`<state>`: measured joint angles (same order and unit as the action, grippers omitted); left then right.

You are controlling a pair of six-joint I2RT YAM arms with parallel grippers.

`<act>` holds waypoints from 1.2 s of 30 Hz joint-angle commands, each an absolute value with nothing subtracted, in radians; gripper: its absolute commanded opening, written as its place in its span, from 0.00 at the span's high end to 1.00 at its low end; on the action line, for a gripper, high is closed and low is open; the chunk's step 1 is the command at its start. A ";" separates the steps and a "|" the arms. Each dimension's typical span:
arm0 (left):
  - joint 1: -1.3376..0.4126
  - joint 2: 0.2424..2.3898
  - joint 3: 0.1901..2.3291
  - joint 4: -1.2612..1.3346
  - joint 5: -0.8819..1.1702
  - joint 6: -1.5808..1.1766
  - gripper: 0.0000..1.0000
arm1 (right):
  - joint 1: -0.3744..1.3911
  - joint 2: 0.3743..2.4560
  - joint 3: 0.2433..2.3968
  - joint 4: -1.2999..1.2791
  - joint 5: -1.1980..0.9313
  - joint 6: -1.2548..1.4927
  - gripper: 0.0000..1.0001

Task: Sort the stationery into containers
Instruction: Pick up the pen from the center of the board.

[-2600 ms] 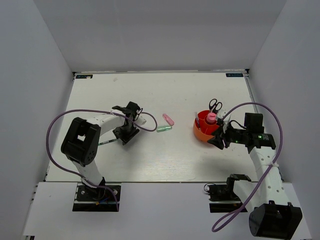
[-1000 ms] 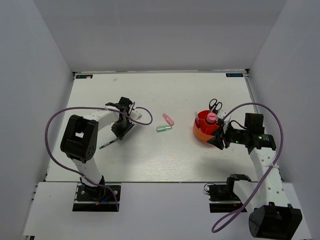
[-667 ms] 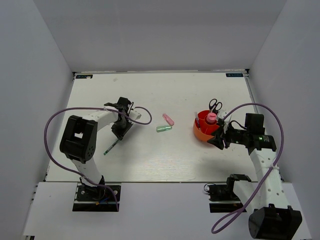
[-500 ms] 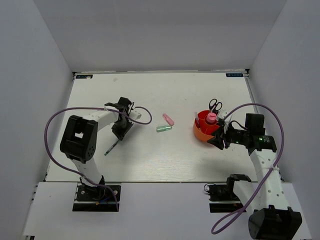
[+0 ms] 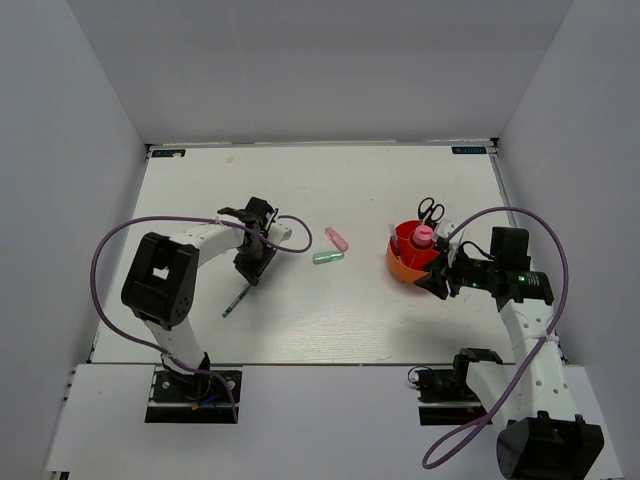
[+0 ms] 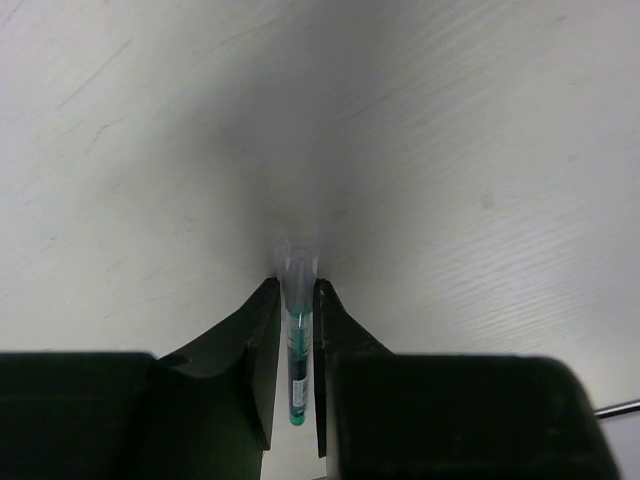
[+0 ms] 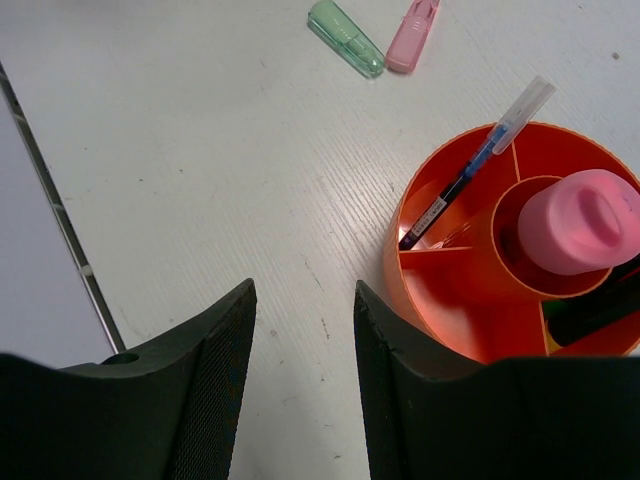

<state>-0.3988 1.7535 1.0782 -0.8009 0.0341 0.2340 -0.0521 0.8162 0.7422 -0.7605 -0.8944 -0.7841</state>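
My left gripper is shut on a thin green pen, whose tail sticks out toward the near left just over the table. A pink marker and a pale green marker lie side by side mid-table. The orange-red cup holds black-handled scissors, a fat pink tube and a blue pen. My right gripper stands open and empty at the cup's near side.
White walls close in the table on three sides. A purple cable loops off the left arm near the markers. Bare tabletop lies between the markers and the cup.
The left gripper has closed on the green pen and shifted a little to the right, the pen swinging with it. The right arm has stayed put.
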 commanded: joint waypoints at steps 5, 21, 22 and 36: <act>-0.422 1.657 1.132 -0.782 0.150 0.161 1.00 | -0.057 0.805 0.739 -0.738 -0.908 -0.759 0.54; -0.515 1.591 1.252 -0.770 0.181 0.109 1.00 | -0.058 0.801 0.735 -0.736 -0.899 -0.759 0.54; -0.520 1.591 1.261 -0.770 0.186 0.106 1.00 | -0.058 0.804 0.735 -0.732 -0.899 -0.758 0.54; -0.705 1.514 1.382 -0.615 0.178 -0.052 1.00 | -0.058 0.821 0.739 -0.634 -0.784 -0.569 1.00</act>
